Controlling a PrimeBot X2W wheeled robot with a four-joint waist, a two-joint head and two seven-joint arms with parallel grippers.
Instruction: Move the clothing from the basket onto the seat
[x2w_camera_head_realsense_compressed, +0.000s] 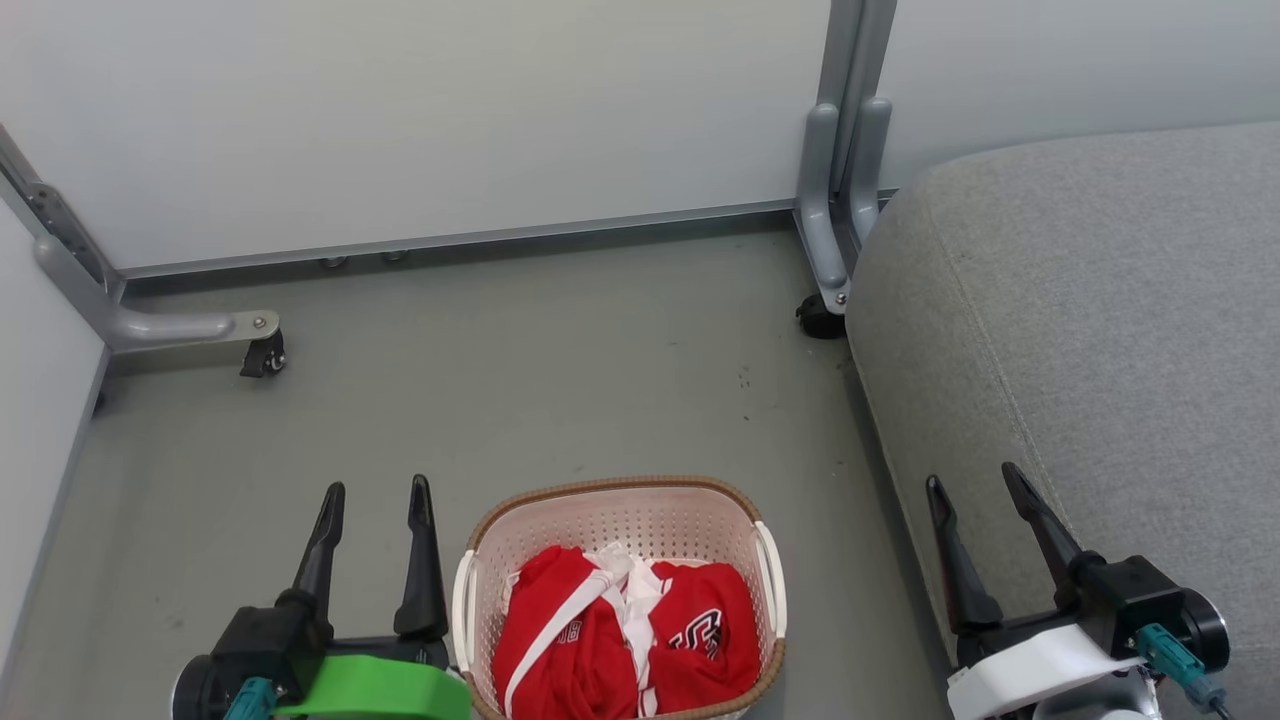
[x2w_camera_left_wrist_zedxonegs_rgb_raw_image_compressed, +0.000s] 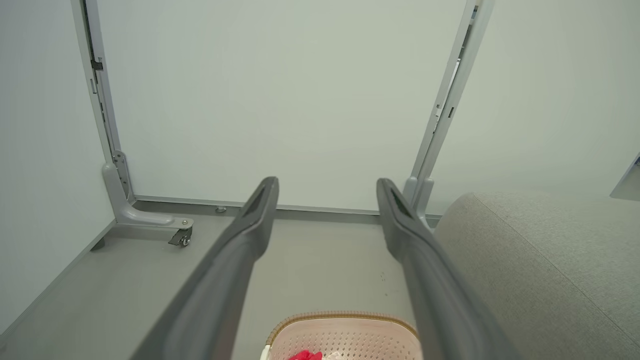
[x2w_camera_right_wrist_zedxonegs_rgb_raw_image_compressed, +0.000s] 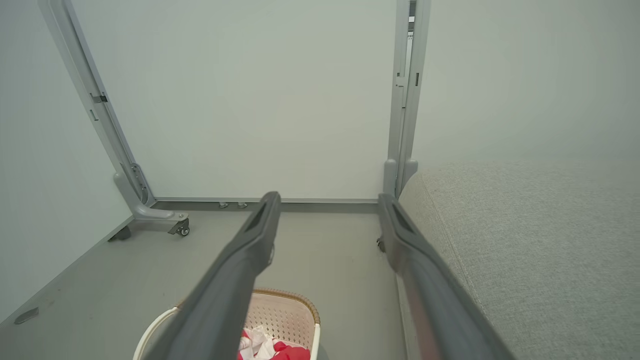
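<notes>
Clothing (x2w_camera_head_realsense_compressed: 590, 640), logo lettering (x2w_camera_head_realsense_compressed: 700, 630) illegible, in basket (x2w_camera_head_realsense_compressed: 610, 485); left gripper (x2w_camera_head_realsense_compressed: 377, 485) and right gripper (x2w_camera_head_realsense_compressed: 972, 475) fingers apart

So the left gripper (x2w_camera_left_wrist_zedxonegs_rgb_raw_image_compressed: 327, 187) has its fingers (x2w_camera_left_wrist_zedxonegs_rgb_raw_image_compressed: 240, 260) spread wide, nothing between them, hanging over the grey floor (x2w_camera_left_wrist_zedxonegs_rgb_raw_image_compressed: 125, 280). Nearest is the basket (x2w_camera_left_wrist_zedxonegs_rgb_raw_image_compressed: 345, 316) with a bit of red clothing (x2w_camera_left_wrist_zedxonegs_rgb_raw_image_compressed: 305, 356) inside, and the grey seat (x2w_camera_left_wrist_zedxonegs_rgb_raw_image_compressed: 540, 270) is off to the right.

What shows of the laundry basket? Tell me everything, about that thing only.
The basket is cream-white perforated plastic, a rounded rectangle with a brown woven-look rim and a white handle on each side. It stands upright on the grey floor, to the left of the grey seat and apart from it. Red clothing with white stripes lies crumpled inside, below the rim. Nothing grips it.
</notes>
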